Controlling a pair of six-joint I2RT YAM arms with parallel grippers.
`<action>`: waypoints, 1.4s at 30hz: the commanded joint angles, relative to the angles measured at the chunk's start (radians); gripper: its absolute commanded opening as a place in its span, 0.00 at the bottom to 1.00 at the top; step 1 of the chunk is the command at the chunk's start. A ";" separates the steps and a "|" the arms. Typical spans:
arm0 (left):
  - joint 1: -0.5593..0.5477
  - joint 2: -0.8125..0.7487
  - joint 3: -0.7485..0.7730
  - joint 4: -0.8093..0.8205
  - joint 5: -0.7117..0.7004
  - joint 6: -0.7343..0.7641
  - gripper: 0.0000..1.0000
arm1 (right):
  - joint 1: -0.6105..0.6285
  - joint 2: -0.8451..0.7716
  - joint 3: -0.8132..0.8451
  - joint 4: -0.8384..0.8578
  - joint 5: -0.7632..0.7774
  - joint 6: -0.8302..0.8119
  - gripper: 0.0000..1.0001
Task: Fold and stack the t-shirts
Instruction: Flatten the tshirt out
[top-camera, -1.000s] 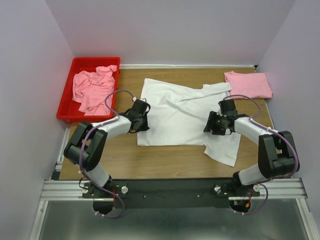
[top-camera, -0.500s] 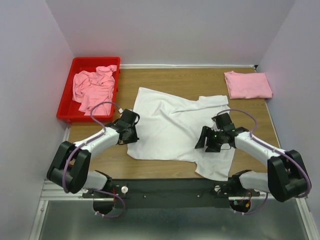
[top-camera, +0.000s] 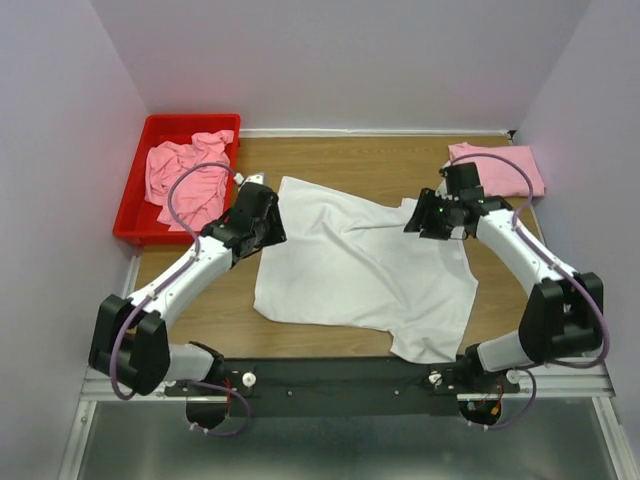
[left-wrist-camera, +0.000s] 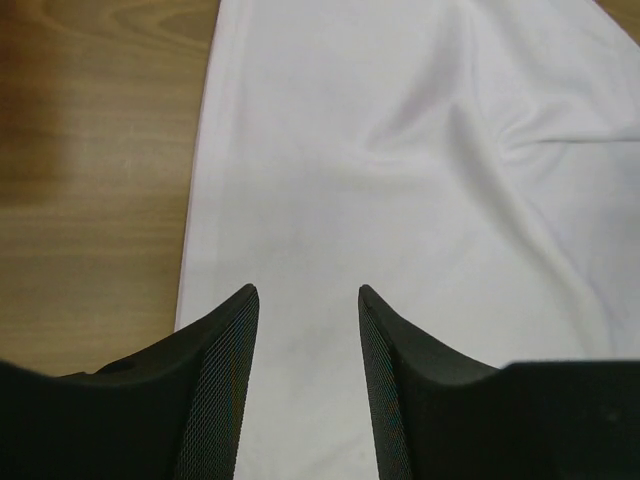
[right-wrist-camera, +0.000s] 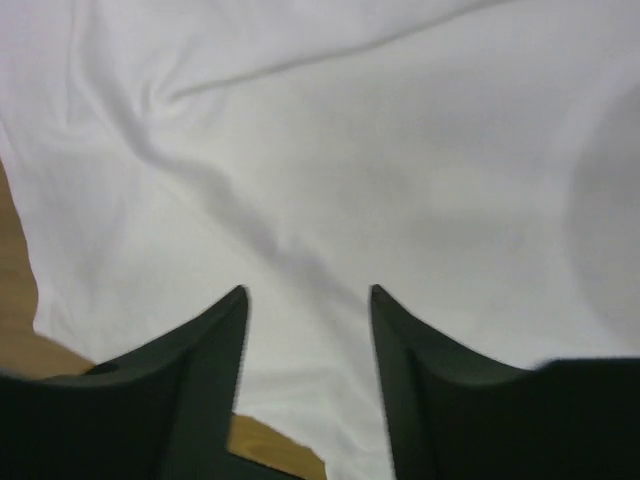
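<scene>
A white t-shirt (top-camera: 360, 270) lies spread and slightly wrinkled on the wooden table (top-camera: 330, 155), its hem reaching the near edge. My left gripper (top-camera: 266, 222) hovers over the shirt's far-left corner, open, with only white cloth (left-wrist-camera: 400, 150) below its fingers (left-wrist-camera: 225, 350). My right gripper (top-camera: 421, 222) hangs open above the shirt's far-right part near the collar, nothing between its fingers (right-wrist-camera: 205, 360); white fabric (right-wrist-camera: 400, 150) fills that view. A folded pink t-shirt (top-camera: 505, 172) lies at the far right corner. Crumpled pink t-shirts (top-camera: 185, 178) fill the bin.
The red plastic bin (top-camera: 130, 205) stands at the far left, partly off the table's edge. Walls close in on the left, right and back. Bare wood (left-wrist-camera: 90, 150) shows left of the white shirt and along the table's far edge.
Both arms dragged the white shirt toward the near edge, then swung back to its far side. The left gripper opened and let go of the cloth.
</scene>
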 joint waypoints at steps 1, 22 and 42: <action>0.003 0.145 0.070 0.067 0.003 0.074 0.51 | -0.086 0.157 0.142 0.060 0.054 -0.098 0.48; 0.002 0.325 -0.095 0.218 0.096 0.069 0.38 | -0.133 0.754 0.535 0.180 0.078 -0.066 0.14; 0.049 0.202 -0.192 0.159 0.018 0.042 0.39 | -0.138 1.128 1.070 0.183 0.026 -0.148 0.26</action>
